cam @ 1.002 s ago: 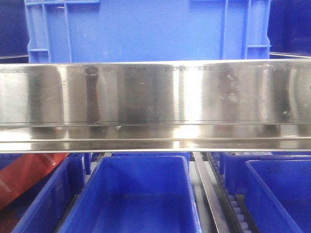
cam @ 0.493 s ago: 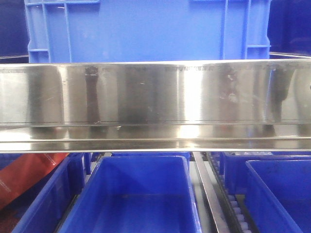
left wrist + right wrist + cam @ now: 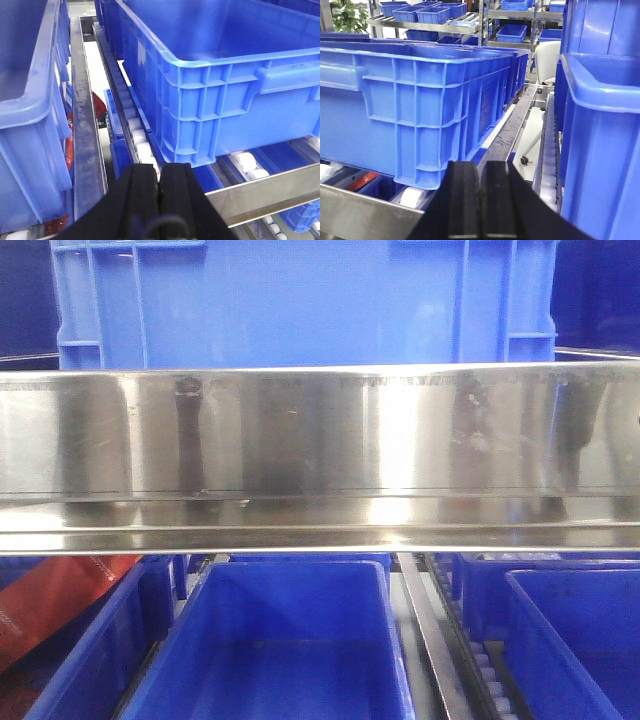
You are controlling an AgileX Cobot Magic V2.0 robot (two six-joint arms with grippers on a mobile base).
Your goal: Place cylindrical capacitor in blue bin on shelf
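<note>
Both our left gripper (image 3: 159, 200) and right gripper (image 3: 481, 200) are pressed together, empty, beside the blue bin (image 3: 210, 75) on the shelf (image 3: 320, 440); no capacitor visible; we should locate it first.

Front view, you get: one large blue crate (image 3: 300, 300) on shelf (image 3: 320, 440) upper tier; three blue bins below rail: left (image 3: 95, 650), centre (image 3: 290, 640), right (image 3: 575, 640). One red object (image 3: 50, 600) at lower left edge. Two grippers: left (image 3: 159, 187), right (image 3: 481, 192).

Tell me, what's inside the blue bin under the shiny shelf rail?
The blue bin below the rail looks empty: only bare blue floor shows. No capacitor is visible. Its near end is cut off by the picture's edge, so that part stays unseen.
</note>
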